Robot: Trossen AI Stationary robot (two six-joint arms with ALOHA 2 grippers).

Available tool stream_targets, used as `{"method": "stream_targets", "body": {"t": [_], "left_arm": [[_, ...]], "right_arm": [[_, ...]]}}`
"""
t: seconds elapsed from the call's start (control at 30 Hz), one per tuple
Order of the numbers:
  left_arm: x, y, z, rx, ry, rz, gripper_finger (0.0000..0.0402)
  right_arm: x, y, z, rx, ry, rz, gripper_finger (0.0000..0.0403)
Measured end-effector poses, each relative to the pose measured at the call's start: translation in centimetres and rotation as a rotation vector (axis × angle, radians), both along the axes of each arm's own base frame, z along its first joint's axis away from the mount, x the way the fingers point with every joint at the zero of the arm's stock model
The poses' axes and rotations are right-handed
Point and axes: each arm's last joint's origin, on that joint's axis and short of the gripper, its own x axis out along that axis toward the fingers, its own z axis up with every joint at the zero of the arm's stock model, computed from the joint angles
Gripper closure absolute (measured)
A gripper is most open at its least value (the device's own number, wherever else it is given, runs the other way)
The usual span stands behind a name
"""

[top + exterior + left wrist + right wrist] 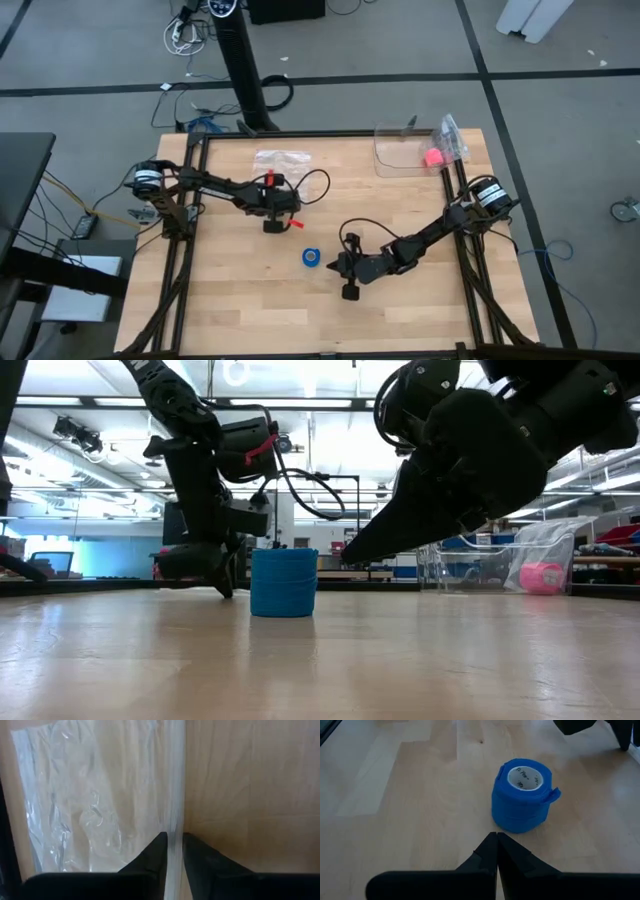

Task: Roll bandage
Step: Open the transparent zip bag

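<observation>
The bandage [311, 258] is a bright blue coil with a white hollow core. It stands on end on the wooden table, clear in the low view [284, 582] and the right wrist view [522, 795], with a loose tab at its side. My right gripper [496, 837] is shut and empty just short of the coil, on its right [343, 270]. My left gripper [272, 224] is beyond the coil, fingers down at the table [225, 582], closing on a clear plastic bag [100, 795]. My left gripper is about to pinch the bag's straight edge strip [175, 817] between its two fingers. The strip runs on from the fingers along the table. The rest of the bag lies flat and crinkled on the wood beside it.
A clear container [405, 150] with a pink roll beside it [433, 156] stands at the table's far right corner, also in the low view [543, 576]. The bag's far part [283, 158] lies near the far edge. Black frame rails [190, 230] run along both table sides.
</observation>
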Motion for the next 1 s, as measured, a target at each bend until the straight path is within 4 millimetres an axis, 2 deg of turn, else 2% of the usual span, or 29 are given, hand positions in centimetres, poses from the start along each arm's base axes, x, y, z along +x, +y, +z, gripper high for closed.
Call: {"method": "stream_targets", "body": {"t": [0.23, 0.43, 0.8, 1.0], "left_arm": [[0.2, -0.5, 0.4, -0.06, 0.026, -0.025, 0.0392], [1.2, -1.6, 1.7, -0.104, 0.019, -0.068, 0.0394], [3.7, -4.1, 5.9, -0.155, -0.062, -0.1, 0.0399], [4.9, -6.3, 9.2, -0.221, -0.107, -0.166, 0.04]], "right_arm": [[-0.7, 1.3, 0.2, -0.032, -0.002, 0.03, 0.0392], [-1.1, 1.5, 0.9, -0.048, -0.021, 0.012, 0.0392], [-2.3, 1.4, 4.2, -0.089, -0.074, -0.044, 0.0355], [-3.2, 1.1, 4.7, -0.198, -0.037, -0.098, 0.0314]]}}
